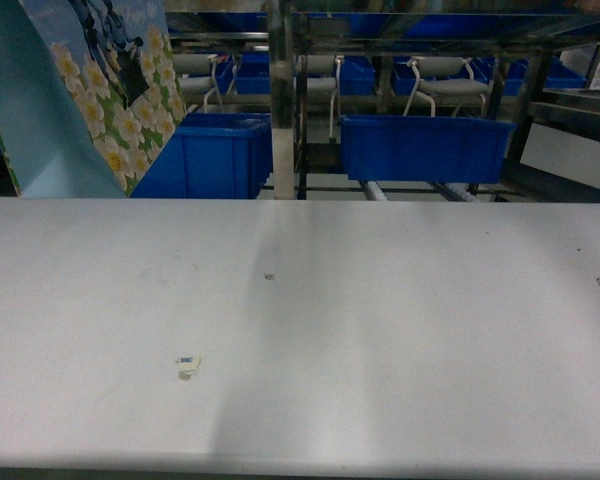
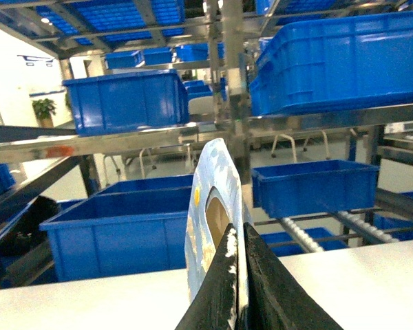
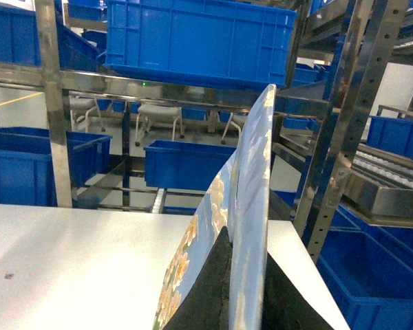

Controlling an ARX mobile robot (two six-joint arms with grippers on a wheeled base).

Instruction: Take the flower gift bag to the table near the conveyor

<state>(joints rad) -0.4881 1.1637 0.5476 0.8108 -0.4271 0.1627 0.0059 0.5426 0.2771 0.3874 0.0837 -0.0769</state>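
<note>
The flower gift bag (image 1: 105, 95) hangs above the far-left edge of the white surface (image 1: 380, 330), its card pinched edge-on by the closed left gripper (image 2: 239, 275) and, in the right wrist view, likewise clamped by the right gripper (image 3: 242, 289). Setting it down well probably means lowering both grippers evenly so the base lands flat, with neither letting go first. Open room lies near and right; the conveyor (image 1: 420, 190) and blue bins (image 1: 425, 148) crowd the far edge.
</note>
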